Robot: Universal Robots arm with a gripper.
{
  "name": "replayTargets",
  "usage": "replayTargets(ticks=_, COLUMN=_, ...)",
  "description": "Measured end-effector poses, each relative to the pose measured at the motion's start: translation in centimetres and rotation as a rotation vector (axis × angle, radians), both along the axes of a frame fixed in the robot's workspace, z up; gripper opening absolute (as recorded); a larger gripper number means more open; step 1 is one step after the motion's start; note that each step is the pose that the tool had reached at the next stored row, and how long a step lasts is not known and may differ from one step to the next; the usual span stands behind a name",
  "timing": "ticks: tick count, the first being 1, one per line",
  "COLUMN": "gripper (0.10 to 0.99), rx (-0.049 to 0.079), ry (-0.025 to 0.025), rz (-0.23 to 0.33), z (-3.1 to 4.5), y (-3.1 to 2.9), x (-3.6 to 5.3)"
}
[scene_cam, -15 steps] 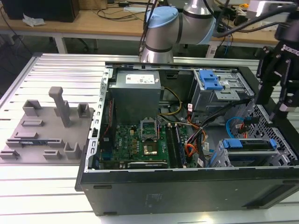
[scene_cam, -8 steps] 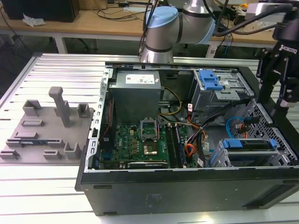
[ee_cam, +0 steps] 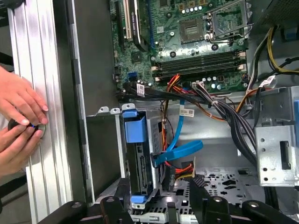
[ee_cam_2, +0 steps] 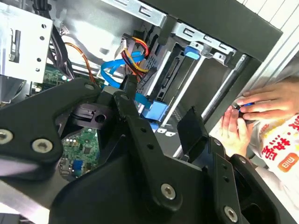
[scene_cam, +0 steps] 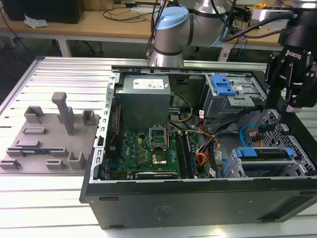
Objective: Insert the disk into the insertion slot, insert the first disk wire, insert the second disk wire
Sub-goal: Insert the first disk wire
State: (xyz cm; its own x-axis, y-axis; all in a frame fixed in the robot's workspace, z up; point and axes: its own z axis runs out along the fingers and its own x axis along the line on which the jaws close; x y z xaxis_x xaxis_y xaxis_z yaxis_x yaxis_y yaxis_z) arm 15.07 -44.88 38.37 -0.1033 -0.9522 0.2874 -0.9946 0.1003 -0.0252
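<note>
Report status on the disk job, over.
Jaws open, gripper above the drive cage. Disk seated in it, blue wire at its end. Person's hands outside the case, apart from the cage.

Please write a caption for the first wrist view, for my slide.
Disk seated in the insertion slot, blue cable curving beside it.

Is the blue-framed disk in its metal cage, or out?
In. The disk sits inside the insertion slot, its blue carrier end showing at the cage's opening.
</note>
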Motion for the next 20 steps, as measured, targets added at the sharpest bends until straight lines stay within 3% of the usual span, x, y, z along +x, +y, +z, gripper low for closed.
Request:
replayTargets(ticks=4, gripper=0.608, rx=0.0, ry=-0.0036, rz=-0.002, z=-0.86, y=0.0, x=-0.03)
replayTargets(ticks=5, gripper=0.541, rx=0.0, ry=-0.0041, rz=-0.002, z=-1.0, y=0.0, x=-0.03)
replayTargets(ticks=7, gripper=0.541, rx=0.0, ry=-0.005, rz=-0.003, z=-1.35, y=0.0, x=-0.03)
replayTargets(ticks=8, gripper=0.471, rx=0.0, ry=-0.0055, rz=-0.003, z=-1.58, y=0.0, x=-0.03)
replayTargets(ticks=15, gripper=0.471, rx=-0.001, ry=-0.0138, rz=-0.003, z=-2.49, y=0.03, x=0.09)
replayTargets(ticks=17, gripper=0.471, rx=-0.004, ry=-0.0215, rz=-0.003, z=-2.58, y=0.16, x=0.16)
replayTargets(ticks=20, gripper=0.471, rx=-0.008, ry=-0.0398, rz=-0.006, z=-2.7, y=0.24, x=0.13)
